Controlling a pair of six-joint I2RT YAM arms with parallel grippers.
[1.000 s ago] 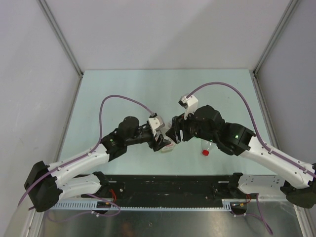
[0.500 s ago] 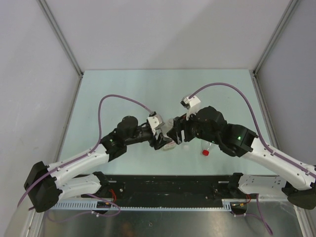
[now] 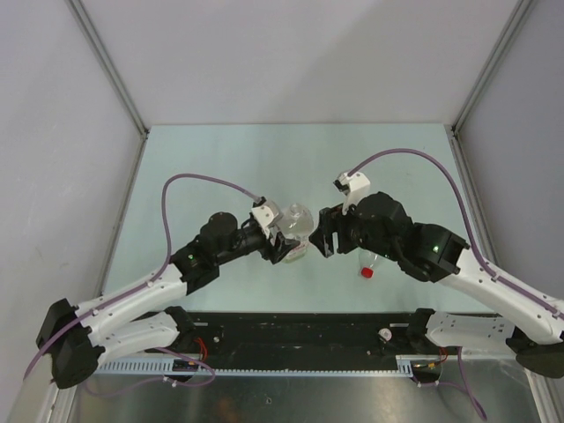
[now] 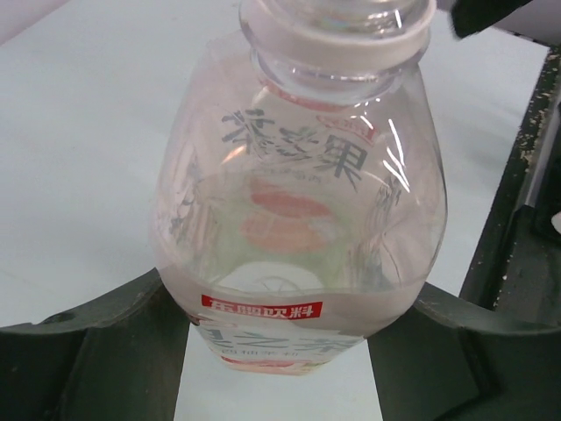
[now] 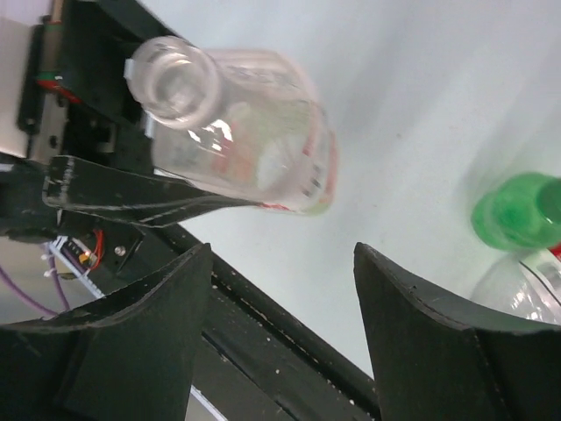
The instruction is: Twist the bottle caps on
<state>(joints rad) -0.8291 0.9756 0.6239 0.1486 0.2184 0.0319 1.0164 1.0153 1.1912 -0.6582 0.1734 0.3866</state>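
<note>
While purple cables looped off both wrists, a green bottle stood off to one side of the right tool, with a clear curved side just beside it. From above, a slim bottle poked out from under the right arm, a red cap at its near end. A small white round piece sat on the black rail; whether it was a cap, I could not tell.

The left tool was clamped on the lower body of the wide clear bottle, whose open mouth tilted toward the right tool. That tool's jaws stood apart, holding nothing, near the bottle but not touching it.

Below lay a pale green bench, closed in by grey walls.
</note>
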